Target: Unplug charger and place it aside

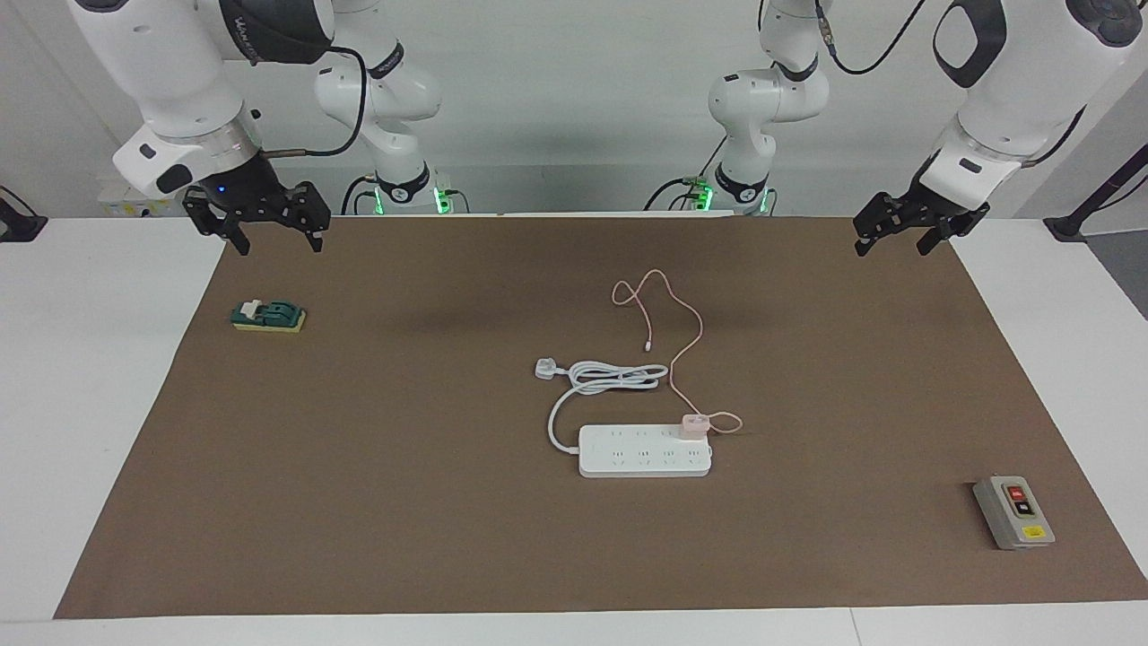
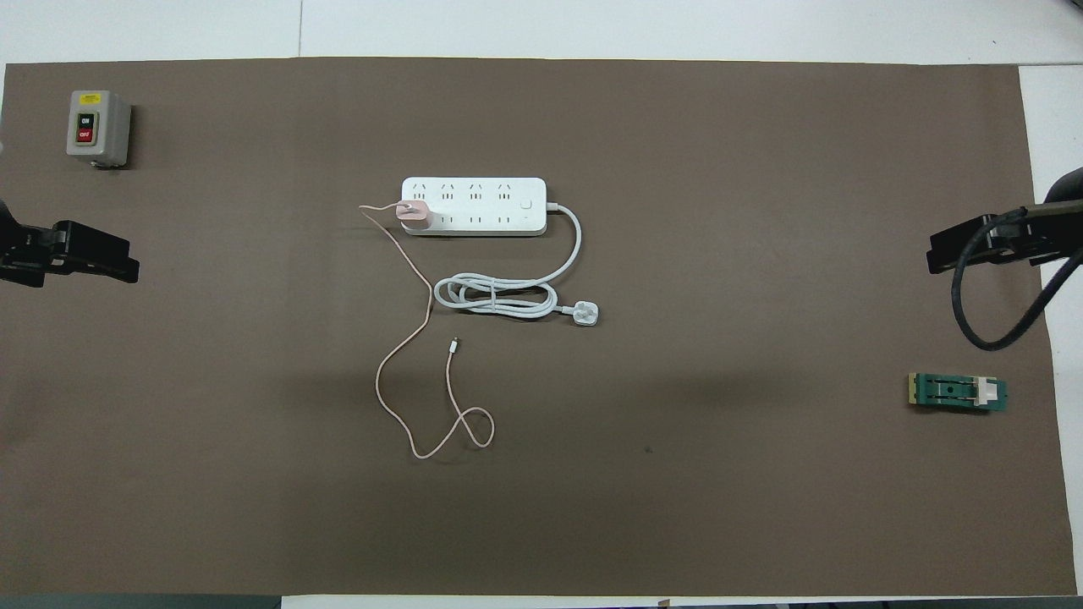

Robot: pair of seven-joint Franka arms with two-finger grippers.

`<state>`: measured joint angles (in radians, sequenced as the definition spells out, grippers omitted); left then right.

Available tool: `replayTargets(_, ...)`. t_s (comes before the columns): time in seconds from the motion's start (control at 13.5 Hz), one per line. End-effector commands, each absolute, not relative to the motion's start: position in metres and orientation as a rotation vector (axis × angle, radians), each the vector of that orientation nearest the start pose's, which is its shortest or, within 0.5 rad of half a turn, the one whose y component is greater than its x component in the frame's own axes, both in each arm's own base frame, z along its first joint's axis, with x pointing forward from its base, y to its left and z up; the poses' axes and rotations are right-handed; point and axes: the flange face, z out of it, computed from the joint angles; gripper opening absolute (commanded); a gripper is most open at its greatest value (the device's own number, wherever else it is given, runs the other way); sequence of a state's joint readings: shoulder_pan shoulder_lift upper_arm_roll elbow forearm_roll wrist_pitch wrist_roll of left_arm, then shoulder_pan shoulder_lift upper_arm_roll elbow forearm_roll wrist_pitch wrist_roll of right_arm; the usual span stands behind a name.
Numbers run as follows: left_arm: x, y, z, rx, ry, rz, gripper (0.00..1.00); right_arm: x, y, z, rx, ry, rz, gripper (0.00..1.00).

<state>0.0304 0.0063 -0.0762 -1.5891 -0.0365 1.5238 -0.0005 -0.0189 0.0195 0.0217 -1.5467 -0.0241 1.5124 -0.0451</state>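
The pale pink charger (image 1: 695,423) is plugged into the white power strip (image 1: 646,453), in the row nearer the robots, at the strip's end toward the left arm. It also shows in the overhead view (image 2: 415,213), on the strip (image 2: 486,196). Its thin pink cable (image 1: 686,341) loops over the mat toward the robots and ends loose. My left gripper (image 1: 892,249) is open and empty, raised over the mat's edge at the left arm's end. My right gripper (image 1: 278,247) is open and empty, raised over the mat's edge at the right arm's end. Both arms wait.
The strip's thick white cord (image 1: 610,377) lies coiled with its plug just nearer the robots than the strip. A grey switch box (image 1: 1013,511) stands at the left arm's end, farther from the robots. A green switch block (image 1: 269,316) lies under the right gripper's side.
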Motion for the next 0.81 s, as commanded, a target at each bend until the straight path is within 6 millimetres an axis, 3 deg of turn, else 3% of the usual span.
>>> replayTargets(0.0, 0.5498, -0.0306, 0.6112, -3.186, 0.072, 0.119, 1.00, 0.5442, -0.0054, 0.6198, -3.172, -0.044, 0.113, 1.00)
replayTargets(0.52, 0.5533, -0.0288, 0.6110, -3.187, 0.071, 0.077, 1.00, 0.5435, -0.0063, 0.6194, -3.171, -0.044, 0.123, 1.00)
replayTargets(0.74, 0.5553, -0.0380, 0.6110, -3.187, 0.093, 0.068, 1.00, 0.5428, -0.0071, 0.6189, -3.171, -0.041, 0.132, 1.00)
